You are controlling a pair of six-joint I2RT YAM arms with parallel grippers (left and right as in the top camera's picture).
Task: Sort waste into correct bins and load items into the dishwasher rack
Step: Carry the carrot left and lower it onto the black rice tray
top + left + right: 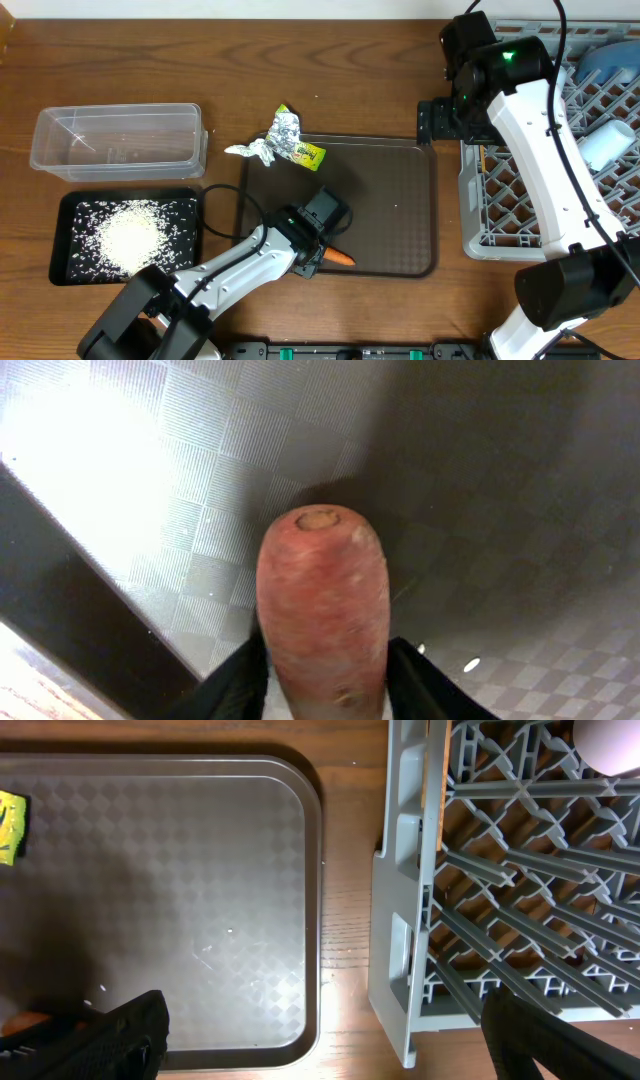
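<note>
A small orange carrot [341, 257] [322, 610] lies on the brown serving tray [400, 200], near its front edge. My left gripper [328, 249] [325, 695] is shut on the carrot, one black finger pressed against each side. The carrot's cut end points toward the left wrist camera. White rice [130, 235] fills the black tray [66, 215] at the front left, and the clear tub [115, 140] stands behind it. Crumpled foil [258, 146] and a yellow-green wrapper [302, 151] lie at the serving tray's back edge. My right gripper [438, 121] [325, 1040] hangs open beside the grey dishwasher rack [500, 205] [400, 920].
Inside the rack sit a blue bowl [610, 62] and a pale cup [610, 146]. A strip of bare wooden table [345, 920] separates the serving tray [200, 870] from the rack. The wrapper's edge [10, 825] shows at the left of the right wrist view.
</note>
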